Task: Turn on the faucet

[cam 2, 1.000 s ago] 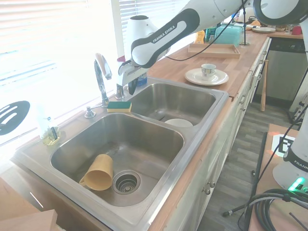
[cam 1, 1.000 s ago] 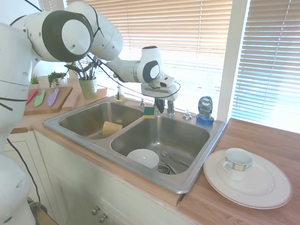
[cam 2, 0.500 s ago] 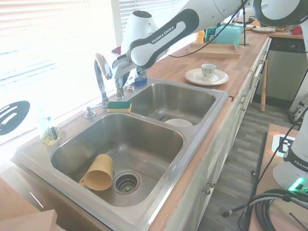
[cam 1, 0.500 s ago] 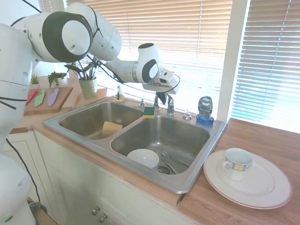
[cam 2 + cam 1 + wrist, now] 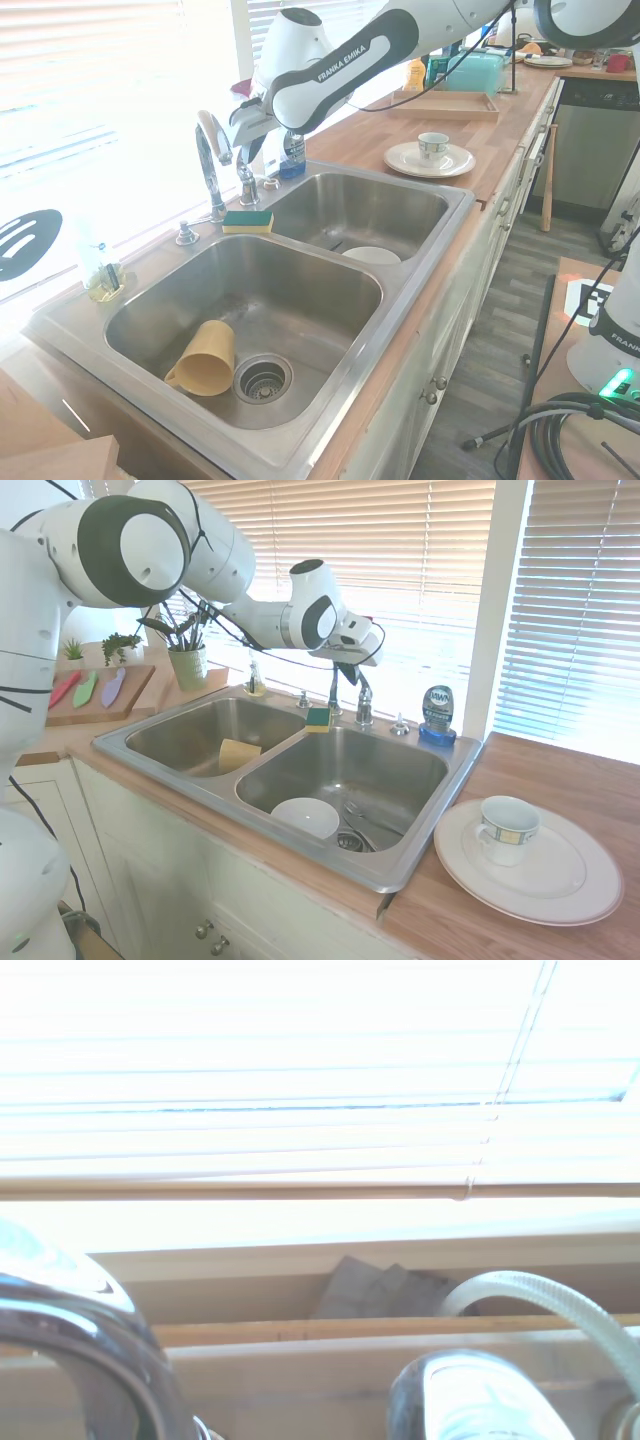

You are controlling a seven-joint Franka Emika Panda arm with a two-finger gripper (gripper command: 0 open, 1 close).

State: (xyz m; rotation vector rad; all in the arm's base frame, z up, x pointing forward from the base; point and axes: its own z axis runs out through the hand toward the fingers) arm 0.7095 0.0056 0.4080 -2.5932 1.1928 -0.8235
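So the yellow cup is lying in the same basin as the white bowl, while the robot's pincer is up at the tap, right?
Not quite. The yellow cup lies in the other basin; the white bowl has its own, as the second exterior view shows. The pincer is indeed up at the faucet.

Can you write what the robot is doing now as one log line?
stage: reaching | end effector: above faucet handle | water: none seen

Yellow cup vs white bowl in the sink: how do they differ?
The yellow cup lies tipped on its side in one basin beside that basin's drain; the white bowl sits upright in the other basin, the one below the faucet. The cup is tall, narrow and has a handle; the bowl is low, wide and has none. Both rest on the basin floor of the same steel sink, untouched by the arm.
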